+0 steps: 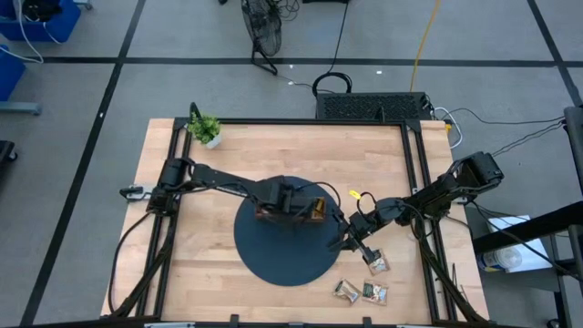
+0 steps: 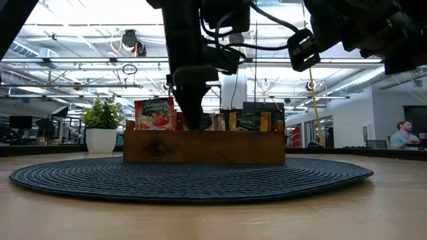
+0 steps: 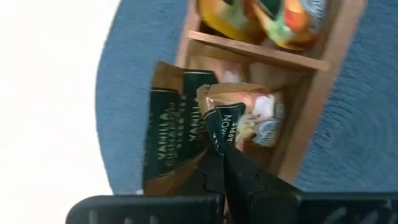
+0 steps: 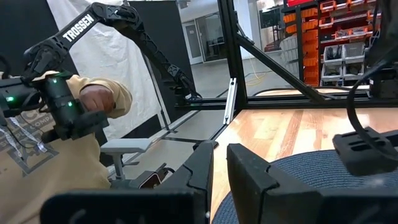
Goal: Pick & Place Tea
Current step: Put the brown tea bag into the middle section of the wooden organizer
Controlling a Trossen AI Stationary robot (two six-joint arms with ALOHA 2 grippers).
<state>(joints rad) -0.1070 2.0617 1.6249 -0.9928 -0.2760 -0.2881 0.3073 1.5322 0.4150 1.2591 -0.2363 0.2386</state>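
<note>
While most of the tea sits upright in the wooden tray (image 1: 290, 215), one beige-and-green sachet (image 3: 239, 121) is pinched by its corner between the left gripper (image 3: 219, 163)'s pressed-together fingers, right over the tray's middle compartment. Just beside it in that compartment stand dark green sachets (image 3: 171, 134), and the next compartment holds orange ones (image 3: 267, 18). From table height, a red sachet (image 2: 154, 113) shows at one end of the tray and a green-and-orange one (image 2: 250, 121) at the other, with the left arm coming down between them.

The tray rests on a round dark mat (image 1: 273, 260) in the middle of the wooden table (image 1: 228, 155). Three more sachets (image 1: 363, 290) lie flat on the bare wood, off the mat's edge on the right arm's side.

The right gripper (image 1: 364, 248) hangs above the table near the mat's rim, close to those loose sachets. Its fingers (image 4: 196, 171) stand only a narrow gap apart, and as far as the wrist view shows, nothing is between them.

A small potted plant (image 1: 206, 128) stands at the table's far corner on the left arm's side. Beyond the table's edge, a person's hand (image 4: 99, 99) grips a control handle.
</note>
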